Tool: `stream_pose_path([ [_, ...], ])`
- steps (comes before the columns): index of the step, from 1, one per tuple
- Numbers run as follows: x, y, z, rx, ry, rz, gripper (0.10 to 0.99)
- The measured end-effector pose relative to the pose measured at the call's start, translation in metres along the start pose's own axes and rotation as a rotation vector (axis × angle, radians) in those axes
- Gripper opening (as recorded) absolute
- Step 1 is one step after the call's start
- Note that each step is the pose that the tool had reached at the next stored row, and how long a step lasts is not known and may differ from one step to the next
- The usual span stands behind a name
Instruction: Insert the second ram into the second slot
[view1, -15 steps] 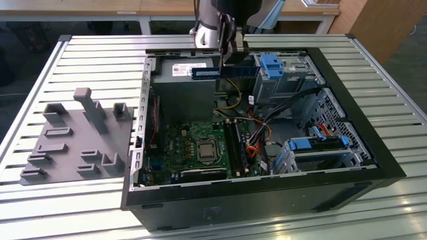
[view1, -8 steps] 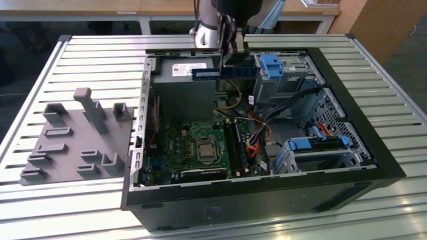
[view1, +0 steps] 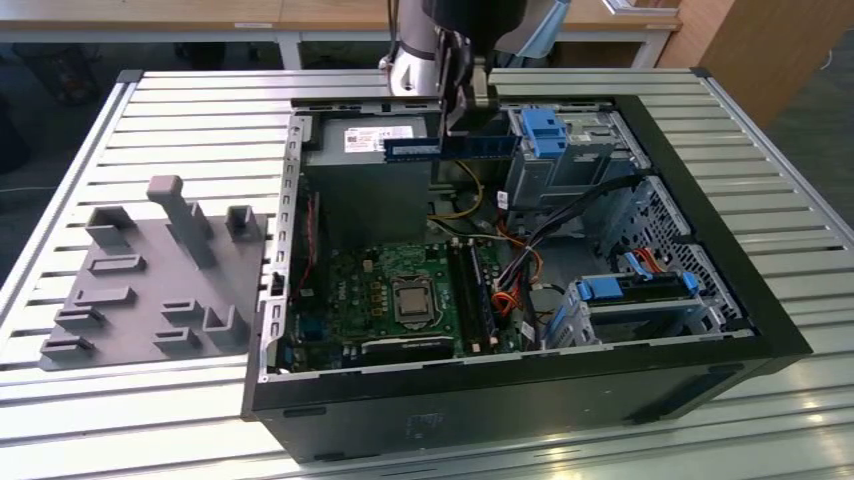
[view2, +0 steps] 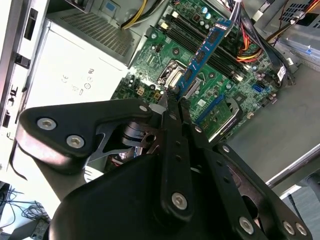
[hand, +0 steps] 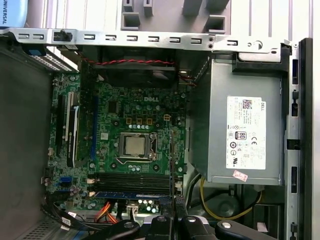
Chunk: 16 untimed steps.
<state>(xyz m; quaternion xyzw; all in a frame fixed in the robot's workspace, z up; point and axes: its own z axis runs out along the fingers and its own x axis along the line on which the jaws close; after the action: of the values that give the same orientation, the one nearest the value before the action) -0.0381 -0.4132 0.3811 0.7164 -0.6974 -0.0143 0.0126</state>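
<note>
End effector (view1: 465, 128) pinches the second ram (view1: 414, 149) at upper centre of the exterior view. The stick lies level, left to right, well above the memory slots (view1: 478, 295) lower down.

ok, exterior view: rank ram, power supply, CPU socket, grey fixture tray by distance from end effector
1. second ram, held by end effector.
2. power supply, close by.
3. CPU socket, on motherboard.
4. grey fixture tray, outside case, exterior view's left.
</note>
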Motion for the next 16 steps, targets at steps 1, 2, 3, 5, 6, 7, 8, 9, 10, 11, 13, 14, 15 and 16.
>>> stream_pose_path([
  [1,0.0003,0.0,0.0,0.0,0.0002,0.0,0.137],
  [2,0.0006,0.0,0.0,0.0,0.0004,0.0,0.137],
  [3,0.0009,0.0,0.0,0.0,0.0008,0.0,0.137],
  [5,0.0015,0.0,0.0,0.0,0.0011,0.0,0.137],
  [6,0.0019,0.0,0.0,0.0,0.0012,0.0,0.137],
  [7,0.0023,0.0,0.0,0.0,0.0014,0.0,0.137],
  [8,0.0028,0.0,0.0,0.0,0.0015,0.0,0.137],
  [9,0.0033,0.0001,0.0,0.0,0.0016,0.0,0.137],
  [10,0.0038,0.0001,0.0,0.0,0.0019,0.0,0.137],
  [11,0.0043,0.0001,0.0,0.0,0.0021,0.0,0.137],
  [13,0.0054,0.0001,0.0,0.0,0.0024,0.0,0.137],
  [14,0.0059,0.0001,0.0,0.0,0.0026,0.0,0.137],
  [15,0.0065,0.0001,0.0,0.0,0.0028,0.0,0.137],
  [16,0.0071,0.0002,0.0,0.0,0.003,0.0,0.137],
])
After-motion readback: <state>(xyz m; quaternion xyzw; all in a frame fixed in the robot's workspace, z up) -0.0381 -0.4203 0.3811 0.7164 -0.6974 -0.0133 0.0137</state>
